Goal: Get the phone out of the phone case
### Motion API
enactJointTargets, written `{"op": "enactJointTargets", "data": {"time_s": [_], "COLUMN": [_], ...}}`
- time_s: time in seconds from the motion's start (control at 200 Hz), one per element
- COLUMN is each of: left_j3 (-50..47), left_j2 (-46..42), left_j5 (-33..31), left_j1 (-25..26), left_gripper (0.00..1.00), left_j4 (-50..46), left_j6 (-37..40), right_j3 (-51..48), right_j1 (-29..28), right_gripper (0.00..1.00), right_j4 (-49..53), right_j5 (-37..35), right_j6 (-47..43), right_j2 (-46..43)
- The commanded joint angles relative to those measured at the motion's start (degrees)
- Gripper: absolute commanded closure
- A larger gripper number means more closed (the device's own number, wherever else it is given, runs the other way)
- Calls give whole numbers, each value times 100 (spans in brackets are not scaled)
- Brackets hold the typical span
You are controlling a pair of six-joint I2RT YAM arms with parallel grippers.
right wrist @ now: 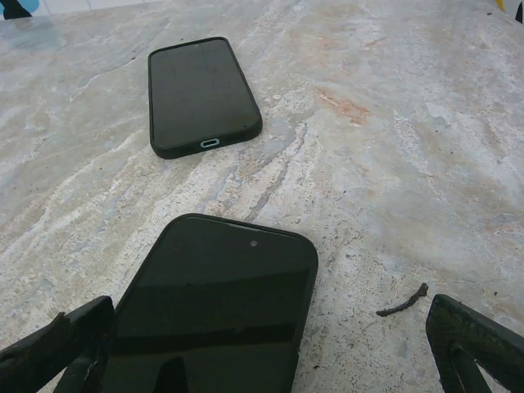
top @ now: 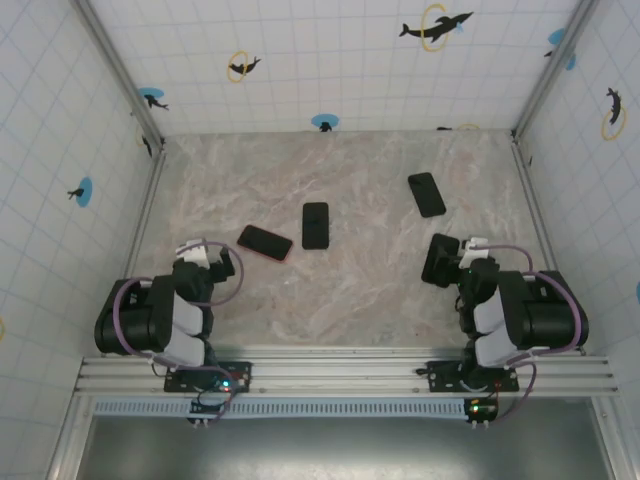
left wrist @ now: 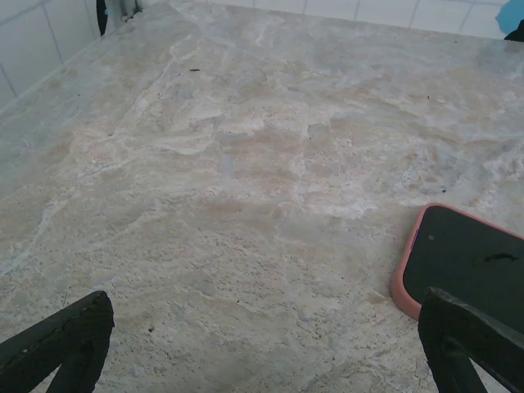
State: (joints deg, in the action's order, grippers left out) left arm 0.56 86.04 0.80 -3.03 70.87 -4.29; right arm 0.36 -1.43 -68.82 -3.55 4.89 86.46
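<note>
Rail [top: 345,375] edges marbled table [top: 350,300], tiled walls [top: 320,60] around.

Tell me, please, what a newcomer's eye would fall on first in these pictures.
Four dark phones lie on the marble table: a pink-cased phone near the left arm, a middle phone, a far phone at right, and a near phone just before the right arm. Dolphin stickers dot the walls.

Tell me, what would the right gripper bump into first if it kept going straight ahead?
Probably the nearer black phone, lying just ahead of the open right gripper. Its height above the table is unclear, so it might skim over.
</note>
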Motion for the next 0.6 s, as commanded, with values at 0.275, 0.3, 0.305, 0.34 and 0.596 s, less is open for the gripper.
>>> {"op": "enactJointTargets", "data": {"time_s": [0.275, 0.3, 0.305, 0.34, 0.596], "left_j3": [-21, -23, -22, -24, -18], "left_j2": [75, 77, 74, 77, 75], "left_j5": [-9, -9, -9, -9, -1], "left_j1": [26, 28, 29, 37, 28], "left_gripper": [2, 2, 2, 2, 2], "left_j4": [189, 187, 189, 192, 173], "left_j6": [103, 97, 101, 104, 104], "right_j3": [-19, -19, -18, -20, -18], "right_j1": [31, 29, 29, 36, 54], "right_gripper": [0, 0, 1, 0, 0], "right_j4": [-283, -286, -284, -288, -287], "right_j5": [4, 12, 12, 18, 58], "right_j6": [-75, -72, -74, -73, -57], "right_j2": [62, 64, 64, 64, 64]}}
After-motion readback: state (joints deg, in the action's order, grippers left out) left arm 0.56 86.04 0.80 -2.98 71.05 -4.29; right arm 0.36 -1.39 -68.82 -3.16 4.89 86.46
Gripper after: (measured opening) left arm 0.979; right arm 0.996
